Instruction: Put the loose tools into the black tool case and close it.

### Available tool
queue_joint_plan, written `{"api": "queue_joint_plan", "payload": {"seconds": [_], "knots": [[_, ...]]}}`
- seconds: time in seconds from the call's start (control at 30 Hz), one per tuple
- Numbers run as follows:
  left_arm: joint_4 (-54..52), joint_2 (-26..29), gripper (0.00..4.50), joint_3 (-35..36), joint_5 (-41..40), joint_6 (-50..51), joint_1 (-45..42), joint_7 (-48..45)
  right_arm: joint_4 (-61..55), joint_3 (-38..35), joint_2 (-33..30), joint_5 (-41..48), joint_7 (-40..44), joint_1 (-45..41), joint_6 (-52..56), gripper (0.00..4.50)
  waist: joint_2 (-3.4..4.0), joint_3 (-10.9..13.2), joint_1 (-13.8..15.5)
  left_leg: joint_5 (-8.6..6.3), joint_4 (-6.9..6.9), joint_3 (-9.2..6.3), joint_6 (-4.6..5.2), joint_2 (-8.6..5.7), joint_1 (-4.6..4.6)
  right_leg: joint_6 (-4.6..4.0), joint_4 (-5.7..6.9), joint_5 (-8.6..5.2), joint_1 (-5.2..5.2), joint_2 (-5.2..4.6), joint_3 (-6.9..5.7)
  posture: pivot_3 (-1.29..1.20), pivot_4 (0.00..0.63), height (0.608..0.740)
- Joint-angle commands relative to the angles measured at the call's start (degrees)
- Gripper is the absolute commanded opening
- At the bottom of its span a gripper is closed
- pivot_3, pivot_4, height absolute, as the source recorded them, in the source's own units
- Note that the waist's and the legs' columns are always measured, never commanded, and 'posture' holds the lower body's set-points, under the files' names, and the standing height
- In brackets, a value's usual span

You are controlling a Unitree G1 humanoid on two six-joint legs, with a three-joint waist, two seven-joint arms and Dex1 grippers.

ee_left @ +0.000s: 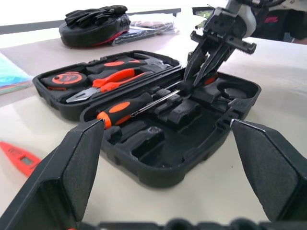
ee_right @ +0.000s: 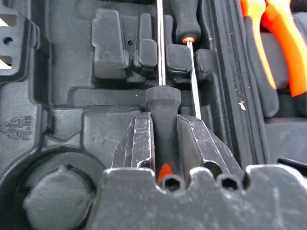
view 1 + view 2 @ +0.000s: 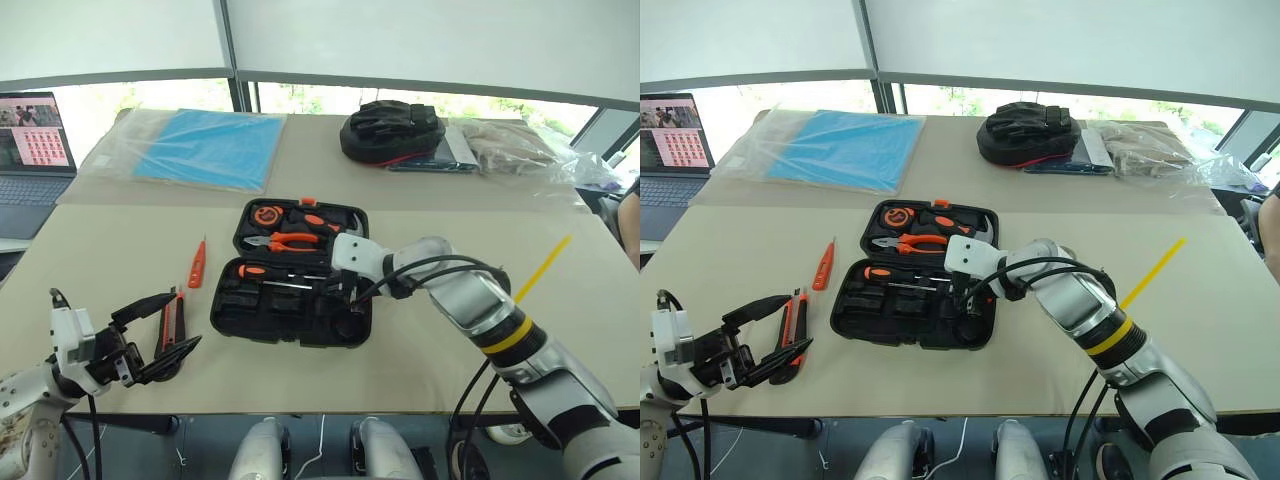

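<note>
Embossed case marking unreadable, screwdriver gripped

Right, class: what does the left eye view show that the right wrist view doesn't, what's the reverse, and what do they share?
Left eye view, not the wrist: the orange tester screwdriver and utility knife lying left of the black tool case, the laptop, and the left gripper, jaws open. Right wrist view, not the eye: the right gripper up close, jaws shut on a black screwdriver handle. Shared: the case's moulded slots and the orange-handled pliers.
</note>
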Motion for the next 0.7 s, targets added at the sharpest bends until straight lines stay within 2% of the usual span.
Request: {"api": "queue_joint_plan", "payload": {"seconds": [0.03,0.27,0.33,0.5,0.67,0.7], "knots": [[-0.92,-0.23,4.5,0.24,0.27,-0.96,-0.06,0.33,0.67,0.9,-0.17,-1.22,1.79,-0.35,2.39,0.42,0.0,0.0,-0.01,0.0,-0.01,0.0,0.0,0.0,0.0,0.0,0.0,0.0,0.0,0.0,0.0,0.0,0.15,0.74],[-1.15,-0.96,4.5,-0.26,0.82,-1.45,0.42,0.49,2.81,-0.01,1.87,-0.92,3.06,-0.75,0.15,0.42,0.0,-0.01,0.07,0.0,-0.01,-0.03,0.0,-0.02,0.08,0.0,-0.02,0.0,0.09,-0.02,-0.02,0.0,0.15,0.74],[-0.94,-1.04,4.5,-0.47,1.1,-1.61,0.34,0.42,2.06,-1.57,2.76,0.36,3.59,-1.09,0.32,1.41,0.0,-0.01,-0.07,0.0,-0.02,-0.03,-0.01,-0.01,0.08,0.0,-0.02,0.0,0.09,0.0,-0.02,0.0,0.15,0.74],[-0.59,-1.07,4.5,-0.59,1.31,-1.4,0.0,0.7,-0.48,-5.79,2.01,3.36,6.64,-1.7,-1.23,3.01,0.0,0.0,-0.1,0.0,-0.13,-0.02,-0.02,-0.01,0.07,-0.03,0.0,-0.02,0.02,0.01,-0.02,0.0,0.15,0.74],[-0.78,-1.05,4.5,-0.77,1.22,-1.11,-1.0,1.05,-2.67,-10.43,1.73,8.18,9.15,-0.65,-2.05,3.01,0.0,0.0,-0.1,0.0,-0.23,-0.04,-0.02,-0.01,0.07,-0.04,-0.01,-0.01,-0.01,0.02,-0.02,0.0,0.15,0.74],[-0.78,-1.07,4.5,-0.88,1.27,-1.11,-1.25,1.06,-1.31,-11.06,2.32,7.8,8.01,-0.12,-3.98,2.74,0.0,0.0,-0.1,0.0,-0.23,-0.04,-0.02,-0.01,0.07,-0.04,-0.01,-0.01,0.0,0.02,-0.02,0.0,0.15,0.74]]}}
